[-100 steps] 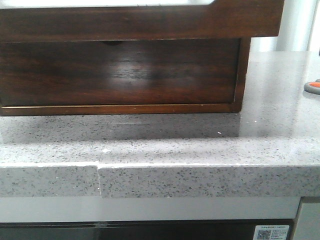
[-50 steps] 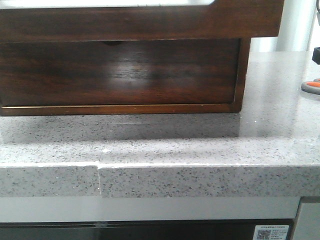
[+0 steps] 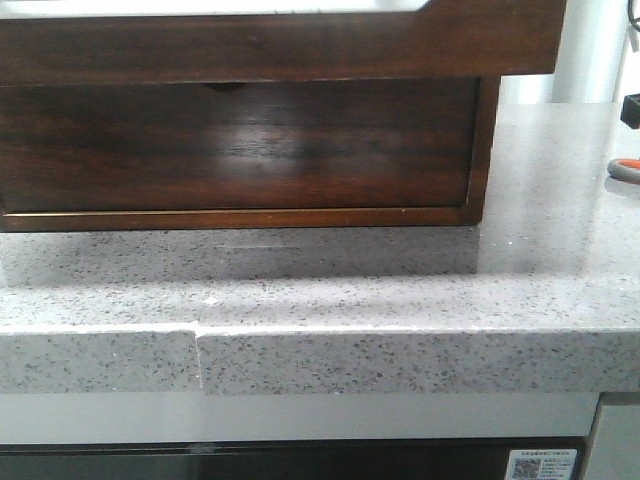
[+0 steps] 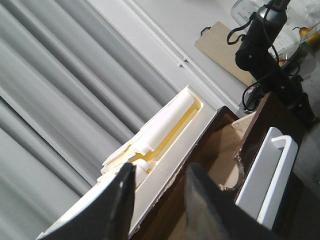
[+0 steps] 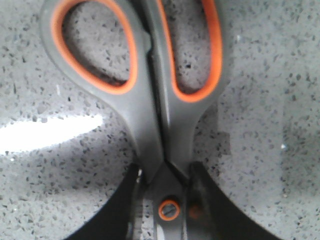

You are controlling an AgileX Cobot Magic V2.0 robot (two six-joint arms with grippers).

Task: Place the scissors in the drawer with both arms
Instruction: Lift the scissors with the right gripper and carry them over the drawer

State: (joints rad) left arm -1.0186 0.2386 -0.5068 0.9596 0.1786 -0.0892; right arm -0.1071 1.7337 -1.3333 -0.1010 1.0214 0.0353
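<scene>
You have the speckled grey stone surface point(image 3: 330, 290) filling the lower half of the front view. The dark reddish-brown wooden chest point(image 3: 240, 150) stands on it at about 11 o'clock. The drawer point(image 3: 280, 45) juts out toward the camera above the chest's lower front, so you see its plain dark front as a band along the top edge. In the left wrist view the drawer's pale whitish inside point(image 4: 170, 145) shows, with some pale rolled or folded items lying in it.

The scissors point(image 5: 150, 100) lie flat on the surface at about 3 o'clock in the front view, well apart from the chest; only a sliver of an orange loop edged in grey point(image 3: 626, 166) reaches that picture.

Your right gripper point(image 5: 165, 200) has its 2 fingers point(image 5: 127, 210) on either side of the scissors at the pivot screw, touching or nearly touching the grey shank; you cannot tell whether they are clamped.

Your left gripper point(image 4: 157, 200) is above the drawer, its fingers point(image 4: 117, 200) slightly apart with nothing between them.
</scene>
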